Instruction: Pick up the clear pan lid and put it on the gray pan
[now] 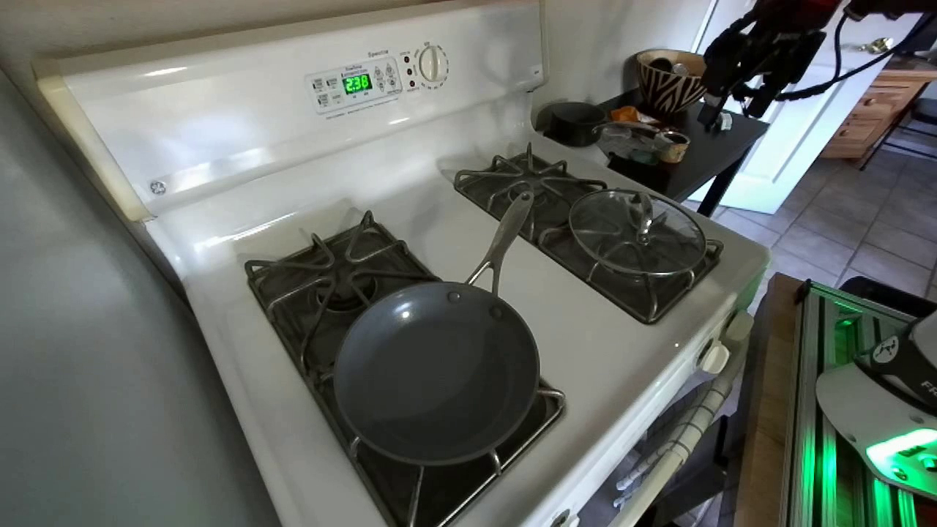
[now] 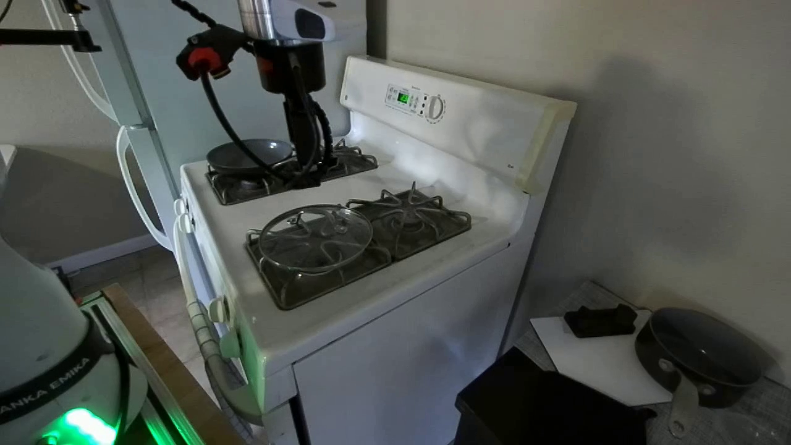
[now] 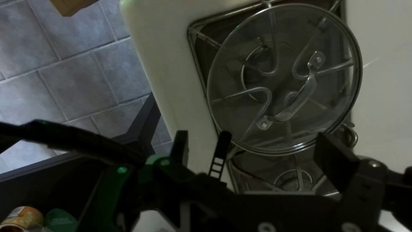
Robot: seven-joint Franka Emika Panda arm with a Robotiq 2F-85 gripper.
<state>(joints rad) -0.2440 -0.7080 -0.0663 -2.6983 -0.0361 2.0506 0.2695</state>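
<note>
The clear pan lid [image 1: 615,245] lies flat on a burner grate and also shows in an exterior view [image 2: 315,247]. In the wrist view the lid [image 3: 231,80] has an arched metal handle [image 3: 301,98] across its middle. The gray pan [image 1: 439,373] sits uncovered on the other burner pair, its metal handle [image 1: 509,230] angled toward the lid side. The pan [image 2: 247,156] is partly hidden by the arm in an exterior view, and it is out of the wrist view. My gripper [image 1: 734,113] is open and empty, above and apart from the lid; its fingers [image 3: 252,137] are spread wide.
Burner grates [image 1: 531,176] stand up from the white stove [image 1: 556,293]. The stove's back panel [image 1: 249,110] rises behind. A dark side table [image 1: 721,157] holds a patterned bowl [image 1: 666,88], a pot [image 1: 575,123] and cans. A black box [image 2: 544,402] stands beside the stove.
</note>
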